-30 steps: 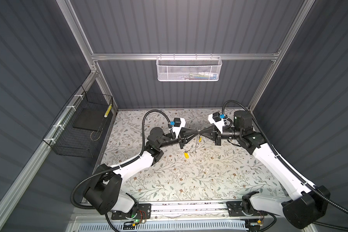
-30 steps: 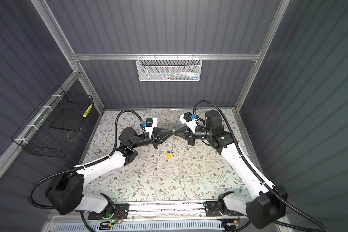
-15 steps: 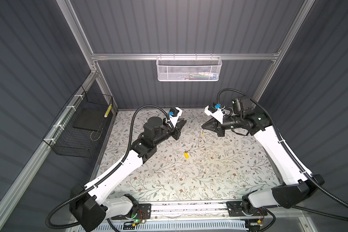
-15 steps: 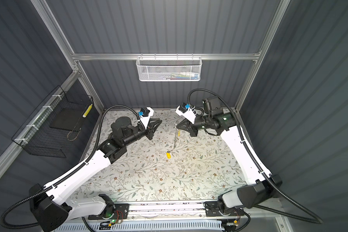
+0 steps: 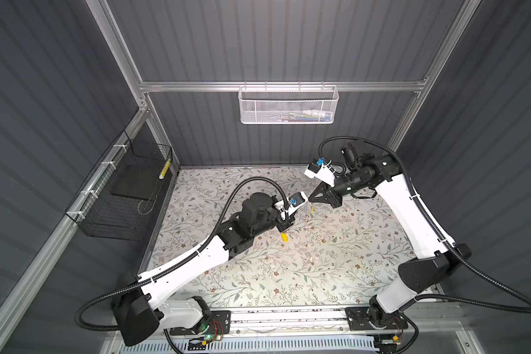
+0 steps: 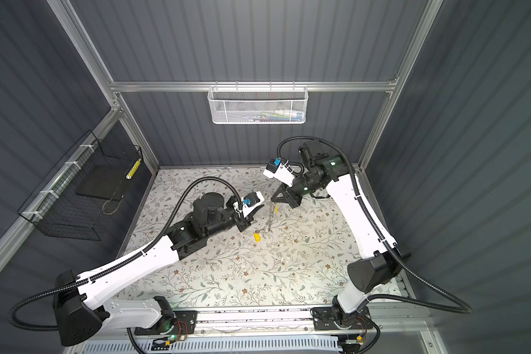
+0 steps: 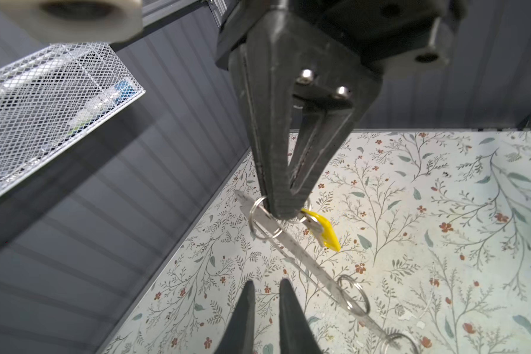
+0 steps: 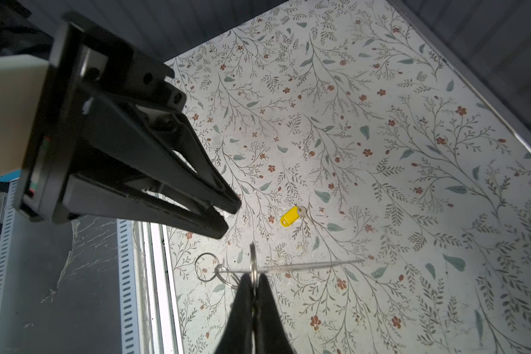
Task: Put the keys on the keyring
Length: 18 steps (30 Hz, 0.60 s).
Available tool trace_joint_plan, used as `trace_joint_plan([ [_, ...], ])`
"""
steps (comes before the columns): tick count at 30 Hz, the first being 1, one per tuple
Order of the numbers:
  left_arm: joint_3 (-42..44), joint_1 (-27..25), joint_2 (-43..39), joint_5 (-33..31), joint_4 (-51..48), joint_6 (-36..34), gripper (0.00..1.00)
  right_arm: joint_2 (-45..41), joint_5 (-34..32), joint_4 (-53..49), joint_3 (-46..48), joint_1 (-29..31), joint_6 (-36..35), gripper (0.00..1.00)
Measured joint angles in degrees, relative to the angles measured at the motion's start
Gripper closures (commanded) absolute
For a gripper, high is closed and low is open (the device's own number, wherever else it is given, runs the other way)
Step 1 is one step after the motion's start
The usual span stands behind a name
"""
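My right gripper (image 6: 272,201) is shut on the silvery ring of a yellow key (image 7: 325,230), above the table's middle. That ring loops round the keyring (image 7: 304,254), a thin flat grey piece seen edge-on that hangs slanting down from the grip with two more bare metal rings on it. In the right wrist view the ring stands edge-on in the pinch of that gripper (image 8: 252,277). My left gripper (image 7: 266,282) is open by a narrow gap and holds nothing. It points at the hanging keyring (image 6: 269,219) from close by. A second yellow key (image 5: 284,237) lies flat on the table below.
The floral table (image 5: 319,269) is walled by dark panels. A white mesh basket (image 5: 288,105) hangs on the back wall and a black wire basket (image 5: 120,196) on the left wall. The arm bases sit on a rail along the front edge.
A second ago both grippers met tip to tip at the keyring. They drew apart; the keyring stayed with the right gripper, and the left gripper has come back near it, empty.
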State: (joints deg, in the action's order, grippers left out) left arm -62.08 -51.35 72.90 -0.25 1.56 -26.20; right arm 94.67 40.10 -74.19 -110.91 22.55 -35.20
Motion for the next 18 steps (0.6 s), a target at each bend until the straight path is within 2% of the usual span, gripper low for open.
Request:
trace_joint_plan([
  [6, 0.24, -0.11, -0.04, -0.22, 1.51, -4.26, 0.80, 0.48, -0.04, -1.07, 0.00, 0.74, -0.37, 1.00],
  [18, -3.32, -0.37, 0.90, 2.69, -1.68, -6.82, 0.79, -0.04, -0.04, -0.79, 1.64, 2.05, -1.27, 1.00],
])
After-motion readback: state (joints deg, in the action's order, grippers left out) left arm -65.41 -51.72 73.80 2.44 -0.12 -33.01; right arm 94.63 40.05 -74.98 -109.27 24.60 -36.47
